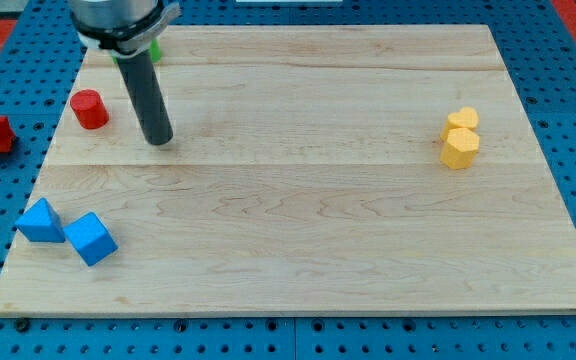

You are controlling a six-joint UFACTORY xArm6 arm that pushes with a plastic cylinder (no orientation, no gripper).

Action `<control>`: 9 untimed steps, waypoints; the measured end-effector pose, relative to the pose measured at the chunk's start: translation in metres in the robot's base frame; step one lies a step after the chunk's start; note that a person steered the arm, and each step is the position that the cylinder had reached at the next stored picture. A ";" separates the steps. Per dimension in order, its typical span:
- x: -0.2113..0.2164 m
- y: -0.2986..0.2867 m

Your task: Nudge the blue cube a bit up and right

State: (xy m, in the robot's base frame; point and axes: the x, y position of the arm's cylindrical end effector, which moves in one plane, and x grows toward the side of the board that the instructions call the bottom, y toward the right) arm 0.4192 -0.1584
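The blue cube (91, 238) sits near the board's (318, 250) bottom-left corner, touching a blue wedge-like block (41, 221) on its left, untouched as I judge, while my tip (158, 140), a bare rod holding nothing, stands well above, beside the red cylinder (89, 109).

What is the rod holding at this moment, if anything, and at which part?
Nothing is held. My tip touches no block: it stands on bare board right of the red cylinder, well above the blue cube.
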 end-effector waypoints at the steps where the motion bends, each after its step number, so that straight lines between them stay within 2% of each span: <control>1: 0.020 0.007; 2: 0.042 0.026; 3: 0.064 0.113; 4: 0.161 0.118; 5: 0.200 0.059; 6: 0.197 -0.015; 8: 0.159 -0.087; 9: 0.111 -0.042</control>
